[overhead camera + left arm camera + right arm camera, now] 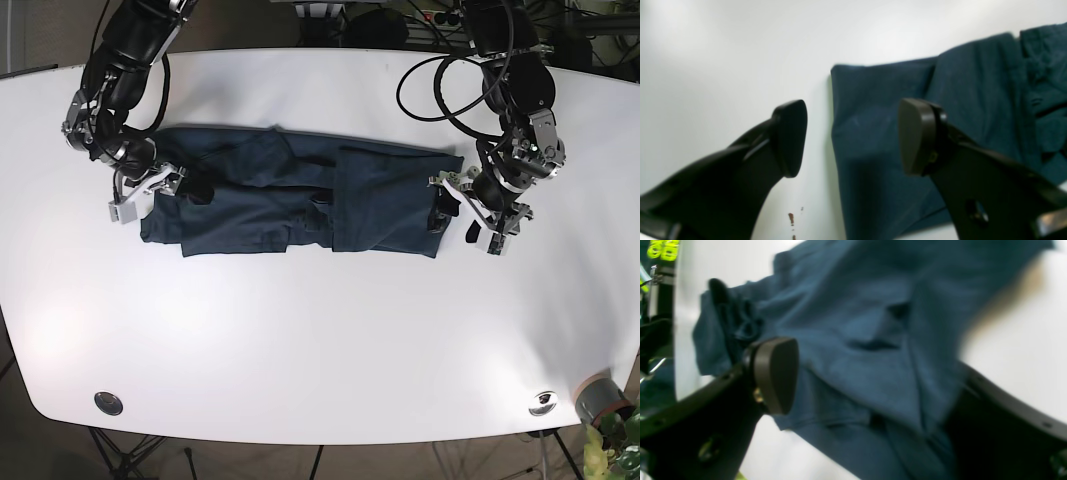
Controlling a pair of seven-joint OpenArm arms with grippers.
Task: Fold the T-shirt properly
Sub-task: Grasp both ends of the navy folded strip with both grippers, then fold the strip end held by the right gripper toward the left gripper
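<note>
I see T-shirt (300,200) flat on tabletop (320,340) | left fingers (920,136) wide, straddling its edge | right fingers (773,373) parted, cloth bunched between them; grip unclear

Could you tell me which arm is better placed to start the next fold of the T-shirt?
Probably the right. The right gripper already has T-shirt cloth between its open fingers, whereas the left gripper hangs open straddling the shirt's edge, one finger over bare table.

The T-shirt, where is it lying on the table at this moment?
In the base view the T-shirt lies stretched across the upper middle of the white table, between the right gripper and the left gripper.
</note>
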